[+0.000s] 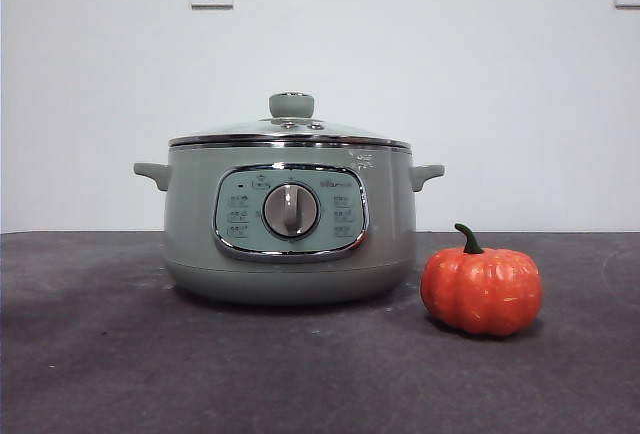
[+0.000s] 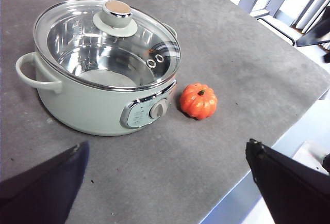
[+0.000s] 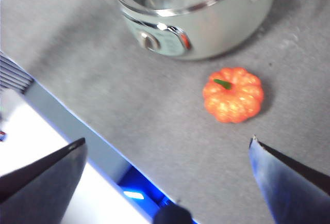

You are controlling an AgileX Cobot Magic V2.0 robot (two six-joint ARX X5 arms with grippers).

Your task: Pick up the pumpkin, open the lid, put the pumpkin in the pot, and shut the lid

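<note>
Task not yet begun. The pumpkin (image 3: 233, 94) lay on the table (image 1: 100, 354) beside the pot (image 1: 290, 224), ahead of the wide-open, empty right gripper (image 3: 167, 149); the lid (image 2: 111, 38) sat closed; the left gripper (image 2: 167, 154) was open and empty.

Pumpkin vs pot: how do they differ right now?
The pumpkin is glossy orange and ribbed; the pot is smooth pale sage green. The pumpkin is far smaller, reaching only the pot's lower body. The pumpkin is bare; the pot wears its glass lid. Both sit untouched on the grey table.
</note>
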